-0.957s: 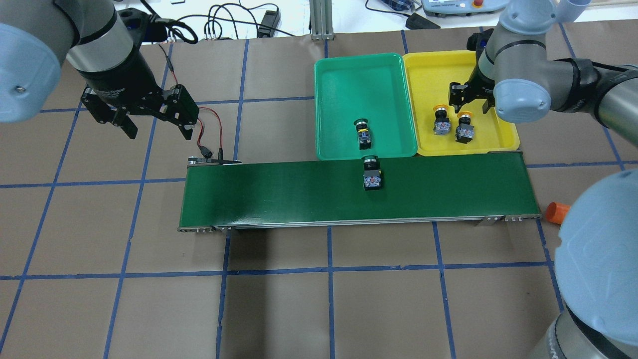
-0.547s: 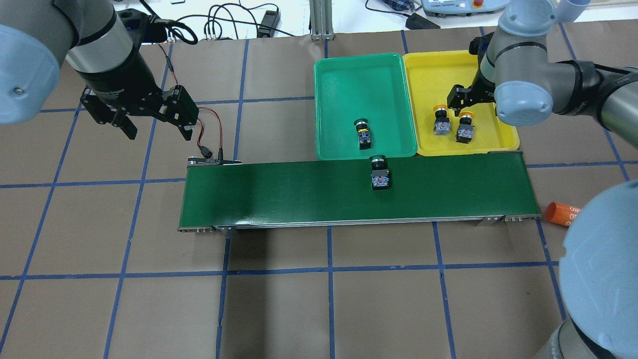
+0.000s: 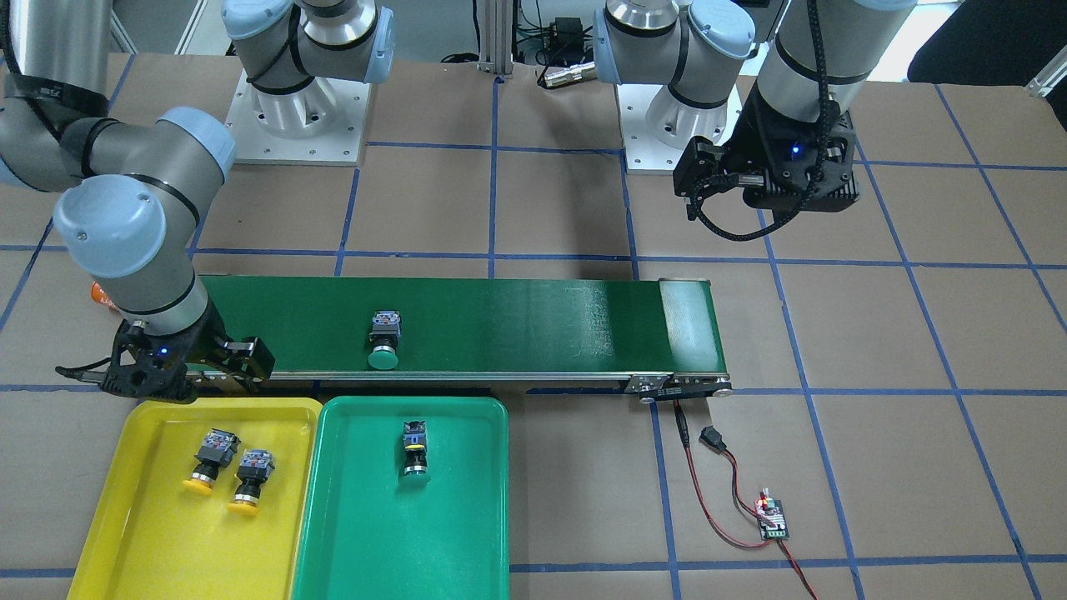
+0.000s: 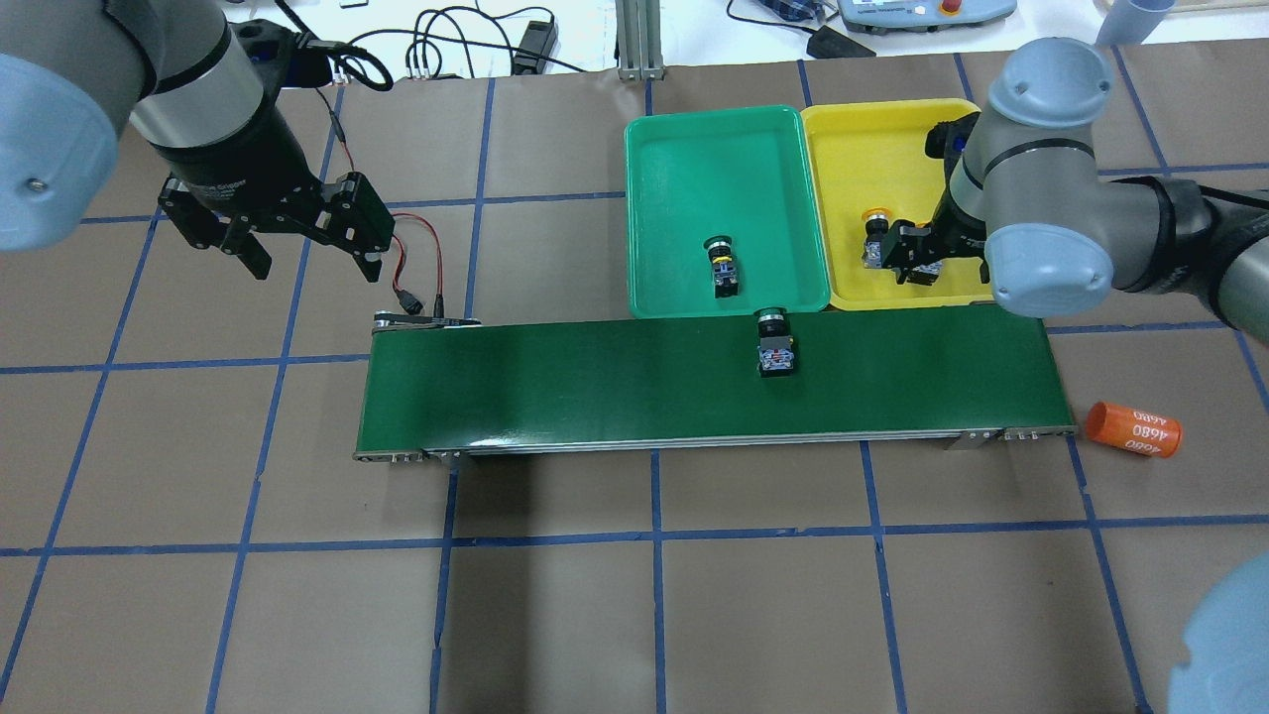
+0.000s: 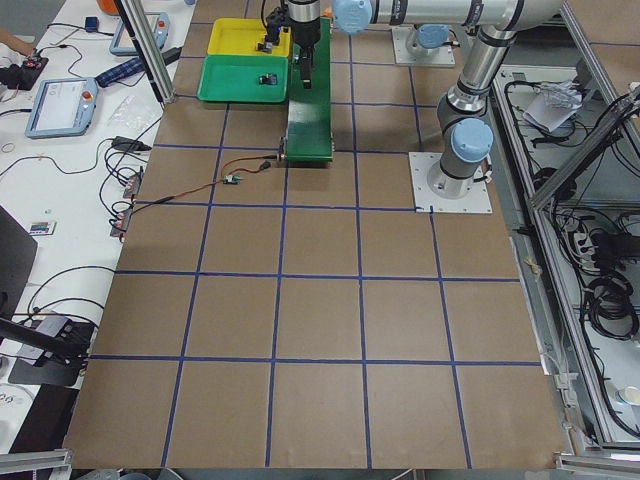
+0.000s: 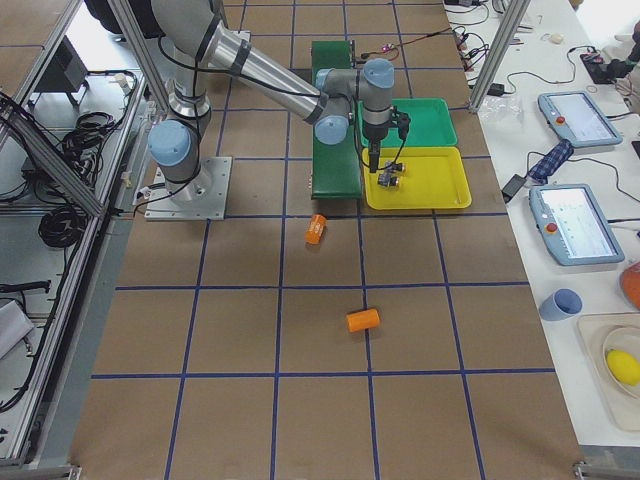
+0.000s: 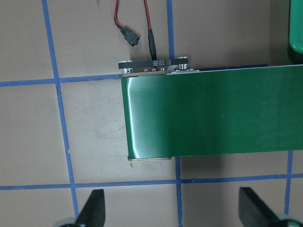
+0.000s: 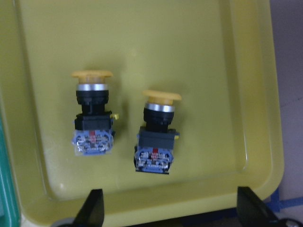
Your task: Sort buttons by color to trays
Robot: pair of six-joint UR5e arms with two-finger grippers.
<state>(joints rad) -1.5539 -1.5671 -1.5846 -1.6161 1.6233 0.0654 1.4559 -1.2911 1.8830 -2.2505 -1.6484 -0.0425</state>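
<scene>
Four buttons (image 3: 384, 335) (two yellow, two green), two trays (image 3: 150, 542).

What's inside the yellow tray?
Two yellow buttons lie on their sides in the yellow tray, side by side, not touching. Nothing else shows in it. From overhead, the right gripper hides most of one button.

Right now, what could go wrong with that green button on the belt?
If the belt runs, the green button could ride past the green tray, or off the end. The right gripper, open, hangs over the two yellow buttons in the yellow tray; swinging to the belt, it might knock them.
</scene>
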